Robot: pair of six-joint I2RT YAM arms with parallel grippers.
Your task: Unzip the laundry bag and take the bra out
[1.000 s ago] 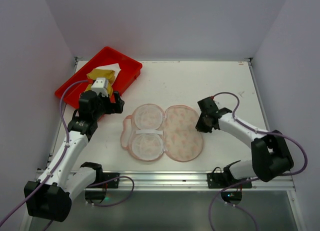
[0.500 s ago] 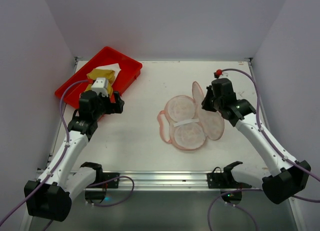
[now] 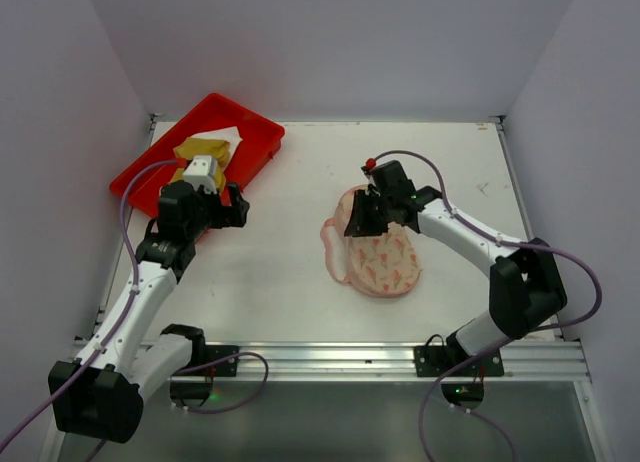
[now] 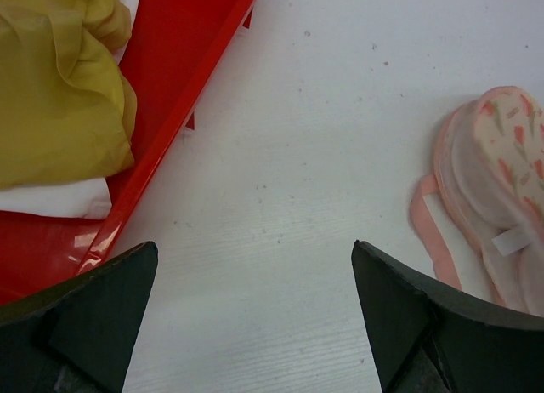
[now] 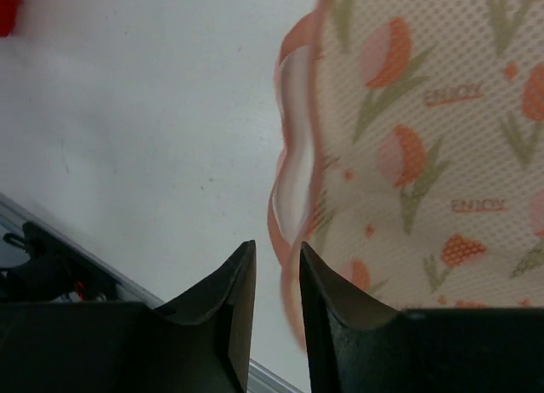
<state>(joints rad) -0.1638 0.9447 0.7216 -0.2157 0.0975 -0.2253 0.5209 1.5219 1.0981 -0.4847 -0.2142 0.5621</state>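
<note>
The laundry bag (image 3: 385, 264) lies right of the table's middle, folded shut with its printed side up and its pink loop (image 3: 328, 238) to the left. It also shows in the left wrist view (image 4: 501, 155) and fills the right half of the right wrist view (image 5: 425, 155). My right gripper (image 3: 361, 220) sits over the bag's upper left lobe. Its jaws (image 5: 272, 244) are nearly together, with the pink zip edging running into the narrow gap. My left gripper (image 3: 232, 207) is open and empty (image 4: 255, 244) above bare table beside the red tray. No bra shows at the bag.
A red plastic tray (image 3: 250, 122) stands at the back left and also shows in the left wrist view (image 4: 187, 78). It holds a mustard-yellow garment (image 3: 200, 148) and a white cloth (image 3: 226, 134). Grey walls enclose the table on three sides.
My right gripper swung left, carrying the bag's printed flap over the white mesh halves, so the bag now lies folded shut. The bag had first slid right. The left arm has not moved.
</note>
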